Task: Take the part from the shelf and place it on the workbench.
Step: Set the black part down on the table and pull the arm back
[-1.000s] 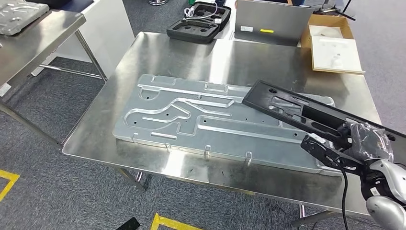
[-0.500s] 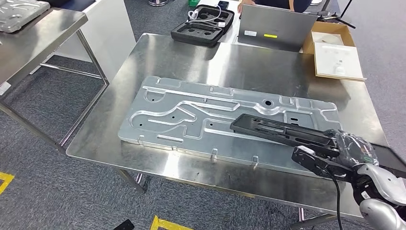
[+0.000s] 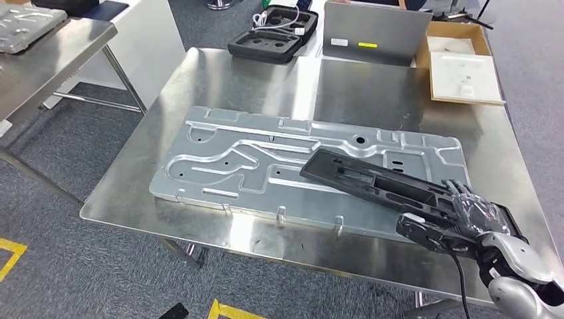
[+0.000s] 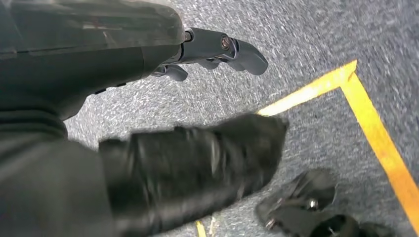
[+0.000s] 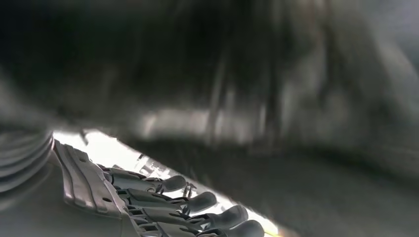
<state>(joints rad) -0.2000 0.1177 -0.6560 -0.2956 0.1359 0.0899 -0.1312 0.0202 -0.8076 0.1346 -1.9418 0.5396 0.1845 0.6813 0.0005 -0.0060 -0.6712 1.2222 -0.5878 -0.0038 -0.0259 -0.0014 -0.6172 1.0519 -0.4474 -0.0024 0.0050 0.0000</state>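
Note:
A long black slotted part (image 3: 372,179) lies slanted low over a large ribbed silver plate (image 3: 266,159) on the steel workbench (image 3: 253,80). My right hand (image 3: 465,219) grips the part's near right end, close to the bench's front right edge. I cannot tell whether the part's far end touches the plate. In the right wrist view the fingers (image 5: 197,207) curl under the dark, blurred part (image 5: 222,74). My left hand (image 4: 217,49) hangs over the carpet and holds nothing, its fingers loosely curled and close together.
At the back of the bench are a black foam case (image 3: 269,36), a grey upright panel (image 3: 376,33) and a cardboard box (image 3: 462,63). A second steel table (image 3: 46,53) stands at the left. Yellow tape (image 3: 10,252) marks the carpet.
My right hand has brought the black part down and leftward, from tilted high above the plate's right end to low across it. The view shifted slightly.

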